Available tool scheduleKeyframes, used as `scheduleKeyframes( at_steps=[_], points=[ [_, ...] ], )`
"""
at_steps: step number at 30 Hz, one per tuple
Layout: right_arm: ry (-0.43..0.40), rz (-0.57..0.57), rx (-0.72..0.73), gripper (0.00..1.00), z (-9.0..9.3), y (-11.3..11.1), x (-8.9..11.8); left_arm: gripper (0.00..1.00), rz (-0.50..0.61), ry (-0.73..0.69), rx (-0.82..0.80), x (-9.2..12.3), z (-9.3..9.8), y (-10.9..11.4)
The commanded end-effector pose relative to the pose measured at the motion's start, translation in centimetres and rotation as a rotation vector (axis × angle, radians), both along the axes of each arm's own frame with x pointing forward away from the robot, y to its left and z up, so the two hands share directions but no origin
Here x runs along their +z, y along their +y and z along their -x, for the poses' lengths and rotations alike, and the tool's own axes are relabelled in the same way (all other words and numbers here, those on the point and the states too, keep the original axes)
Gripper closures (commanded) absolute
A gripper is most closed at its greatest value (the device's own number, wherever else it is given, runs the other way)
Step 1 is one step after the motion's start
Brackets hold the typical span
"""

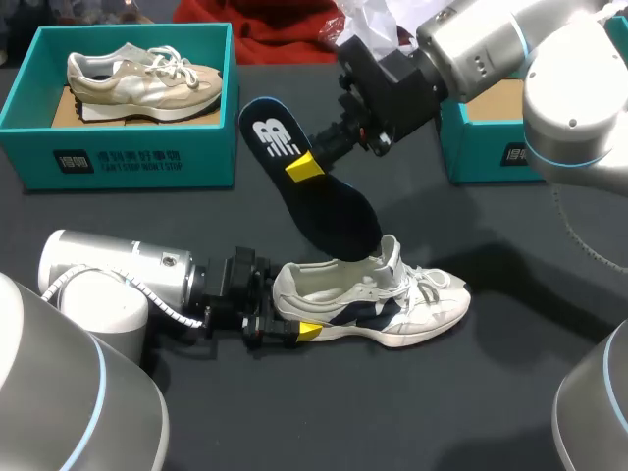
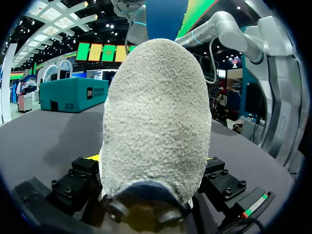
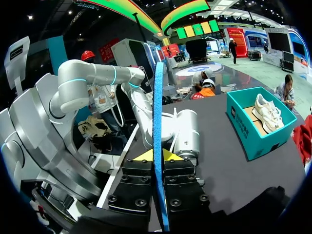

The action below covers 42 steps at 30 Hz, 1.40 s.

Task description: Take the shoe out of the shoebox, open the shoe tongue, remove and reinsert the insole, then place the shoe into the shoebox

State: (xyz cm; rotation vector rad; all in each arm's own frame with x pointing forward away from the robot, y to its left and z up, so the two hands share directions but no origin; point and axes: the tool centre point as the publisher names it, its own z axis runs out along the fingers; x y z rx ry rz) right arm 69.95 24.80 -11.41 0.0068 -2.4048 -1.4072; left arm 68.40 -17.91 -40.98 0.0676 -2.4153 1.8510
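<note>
**Insole gripped above sneaker, heel clamped**

Dark grey table [image 1: 471, 392] throughout. At its far left, a teal shoebox [image 1: 128, 157] holding a beige sneaker [image 1: 142, 83]. At far right, a second teal shoebox [image 1: 491, 147], mostly hidden behind the right arm.

Mid-table, well apart from both boxes: white sneaker [image 1: 392, 304] with navy panels, white laces, toe pointing right, collar gaping upward. Heel rough and pale, filling the left wrist view [image 2: 156, 112].

Left gripper [image 1: 280, 309] closed on that heel, a finger on each side.

Slanting in the air above the shoe's opening: dark blue insole [image 1: 339, 216] with a white logo at its raised heel end. Right gripper [image 1: 312, 162] pinched tight on it around mid-length. From the right wrist, seen edge-on as a thin blue strip [image 3: 158, 146] between the yellow tips.

Lower end of the insole in plain view, in front of the collar. Left fingertips barely visible past the heel.
</note>
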Motion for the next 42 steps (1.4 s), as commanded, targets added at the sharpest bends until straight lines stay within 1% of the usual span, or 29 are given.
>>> scheduleKeyframes(
  at_steps=[1,2,4,6,19,23,28,41,42],
  points=[
    [-0.021,0.031,-0.088,1.0,1.7,-3.8,4.0,1.0,-0.003,0.0,0.0,-0.4,0.0,-0.2],
    [-0.013,0.011,-0.116,1.0,1.8,-4.8,4.8,1.0,-0.003,0.0,0.0,-0.4,0.0,-0.2],
    [0.022,-0.013,-0.162,1.0,1.9,-6.3,5.7,1.0,-0.003,0.0,0.0,-0.4,0.0,-0.2],
    [0.109,-0.061,-0.23,1.0,2.0,-8.0,6.0,1.0,-0.003,0.0,0.0,-0.4,0.0,-0.2],
    [0.109,-0.061,-0.23,1.0,2.0,-8.0,6.0,1.0,-0.003,0.0,0.0,-0.4,0.0,-0.2],
    [0.137,-0.083,-0.356,1.0,3.0,-10.9,7.4,1.0,-0.003,0.0,0.0,-0.4,0.0,-0.2],
    [0.191,-0.097,-0.462,1.0,4.2,-14.0,9.1,1.0,-0.003,0.0,0.0,-0.4,0.0,-0.2],
    [0.191,-0.097,-0.462,1.0,4.2,-14.0,9.1,1.0,-0.003,0.0,0.0,-0.4,0.0,-0.2],
    [0.195,-0.11,-0.462,1.0,4.4,-14.1,9.1,1.0,-0.003,0.0,0.0,-0.4,0.0,-0.2]
  ],
)
